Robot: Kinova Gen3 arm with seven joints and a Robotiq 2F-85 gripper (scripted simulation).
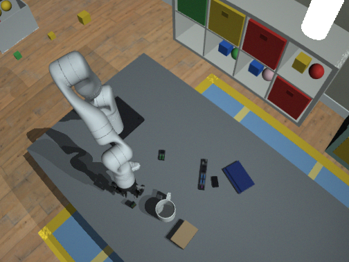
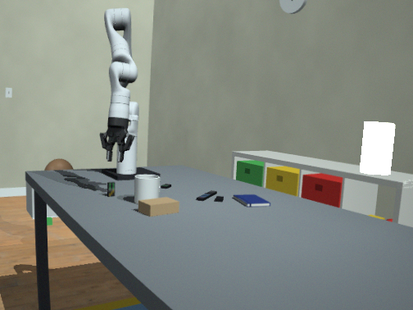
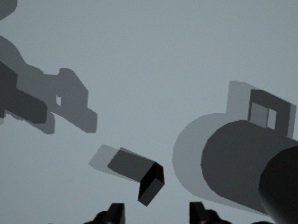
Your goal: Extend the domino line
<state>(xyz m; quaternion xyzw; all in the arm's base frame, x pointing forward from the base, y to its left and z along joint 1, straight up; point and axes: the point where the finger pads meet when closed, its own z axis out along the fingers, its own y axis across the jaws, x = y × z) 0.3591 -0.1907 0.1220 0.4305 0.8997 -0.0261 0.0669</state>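
Hanging over the bench, the pincer is let go, with its fingers part open and nothing between them. The standing domino is up on its end, below the pincer and near it. The cup is on the pincer's other side from the bench's near long edge. Well apart from the pincer are the green-dotted domino, flat and face up, and the line, with the black domino just beside it.

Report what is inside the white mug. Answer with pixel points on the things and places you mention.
Nothing shows inside the mug (image 1: 165,210) (image 2: 147,189) from above, only its shaded interior; the darkest part is too dim to rule out something small.
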